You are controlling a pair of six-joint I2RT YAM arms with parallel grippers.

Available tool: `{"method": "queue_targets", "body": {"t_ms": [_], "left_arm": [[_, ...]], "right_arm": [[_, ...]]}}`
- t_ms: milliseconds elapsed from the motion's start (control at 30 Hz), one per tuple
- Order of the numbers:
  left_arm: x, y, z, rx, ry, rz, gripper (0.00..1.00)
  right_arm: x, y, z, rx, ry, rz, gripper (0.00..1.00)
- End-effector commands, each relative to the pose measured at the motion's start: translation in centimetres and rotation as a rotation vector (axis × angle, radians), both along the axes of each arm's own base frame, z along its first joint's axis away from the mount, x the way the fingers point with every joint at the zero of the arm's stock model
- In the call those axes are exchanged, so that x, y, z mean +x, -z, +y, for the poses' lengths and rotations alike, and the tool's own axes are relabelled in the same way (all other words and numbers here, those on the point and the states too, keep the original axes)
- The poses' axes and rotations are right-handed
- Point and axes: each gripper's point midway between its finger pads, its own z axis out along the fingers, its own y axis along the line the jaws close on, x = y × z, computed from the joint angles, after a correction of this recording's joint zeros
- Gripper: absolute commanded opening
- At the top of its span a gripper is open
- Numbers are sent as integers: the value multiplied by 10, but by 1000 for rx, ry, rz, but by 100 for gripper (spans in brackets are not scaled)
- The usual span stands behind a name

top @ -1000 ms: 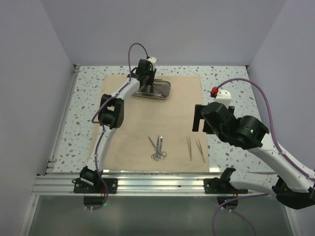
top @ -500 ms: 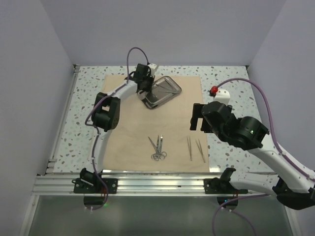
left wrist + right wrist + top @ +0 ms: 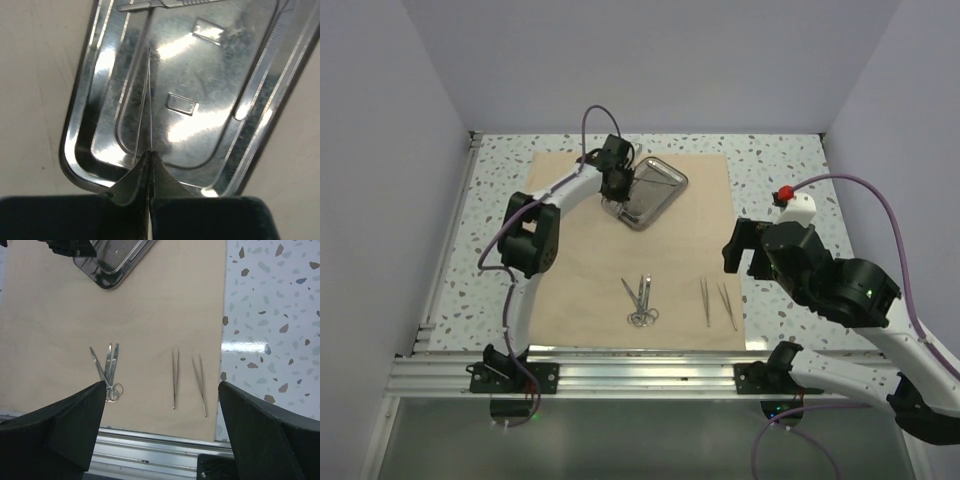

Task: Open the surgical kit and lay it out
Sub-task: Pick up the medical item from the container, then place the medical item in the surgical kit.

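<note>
Near the rim, likeliest hold on the stiff, slippery-looking shiny rectangular steel tray (image 3: 210, 70), left gripper (image 3: 150, 156) is pinched shut on a thin instrument; right gripper (image 3: 161, 387) gapes wide.

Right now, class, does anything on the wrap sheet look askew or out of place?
Yes: the steel tray at the far end of the wrap sheet sits skewed, its sides diagonal to the sheet's edges. The scissors and tweezers near the front lie in tidy, roughly parallel groups.

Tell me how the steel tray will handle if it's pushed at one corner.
The steel tray looks rigid: pressed metal with a rolled rim. Its polished base probably slides and pivots easily on the wrap sheet. Being shallow, it seems unlikely to tip.
</note>
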Motion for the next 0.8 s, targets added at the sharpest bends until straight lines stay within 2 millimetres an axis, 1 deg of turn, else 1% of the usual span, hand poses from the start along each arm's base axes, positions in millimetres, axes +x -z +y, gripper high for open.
{"method": "queue_targets", "body": {"t_ms": [0, 33, 67, 100, 133, 167, 233, 267, 333, 367, 433, 467, 533, 567, 600, 633, 667, 733, 767], "left_arm": [[-40, -69, -35, -22, -66, -26, 0], [-48, -73, -40, -19, -92, -24, 0], [-65, -86, -58, -66, -130, -13, 0], [-80, -81, -59, -59, -159, 19, 0], [-91, -81, -65, -72, -185, 35, 0], [-115, -83, -80, -115, -223, 67, 0], [-138, -83, -95, -147, -246, 82, 0], [-162, -82, -112, -165, -259, 104, 0], [-181, -78, -128, -177, -304, 121, 0], [-202, -69, -139, -152, -292, 146, 0], [-224, -61, -154, -153, -299, 178, 0], [-244, -53, -169, -154, -306, 207, 0], [-262, -49, -185, -181, -342, 235, 0], [-279, -45, -201, -188, -319, 244, 0], [-286, -43, -208, -191, -324, 252, 0], [-300, -41, -220, -204, -329, 268, 0], [-304, -37, -229, -206, -333, 275, 0], [-312, -32, -241, -219, -343, 297, 0], [-317, -26, -250, -221, -336, 306, 0]], "right_arm": [[4, -17, -7, 3, 23, -51, 98], [3, -19, -9, 11, 35, -51, 98], [1, -23, -14, 7, 46, -49, 98], [0, -24, -17, 4, 59, -46, 98], [-4, -27, -21, 7, 66, -37, 98], [-6, -29, -23, 11, 65, -35, 98], [-12, -33, -26, 33, 57, -29, 98], [-17, -34, -30, 37, 52, -25, 98], [-27, -38, -37, 56, 44, -19, 98], [-32, -41, -43, 76, 43, -28, 98], [-41, -44, -50, 87, 31, -25, 98], [-45, -46, -53, 95, 25, -28, 99], [-56, -47, -59, 109, -2, -20, 98], [-59, -47, -61, 109, -13, -15, 98], [-63, -47, -63, 108, -26, -13, 98], [-67, -47, -66, 105, -35, -5, 98], [-70, -47, -66, 107, -49, 2, 98], [-76, -49, -72, 103, -66, 0, 98], [-79, -49, -73, 104, -73, 0, 98]]}}
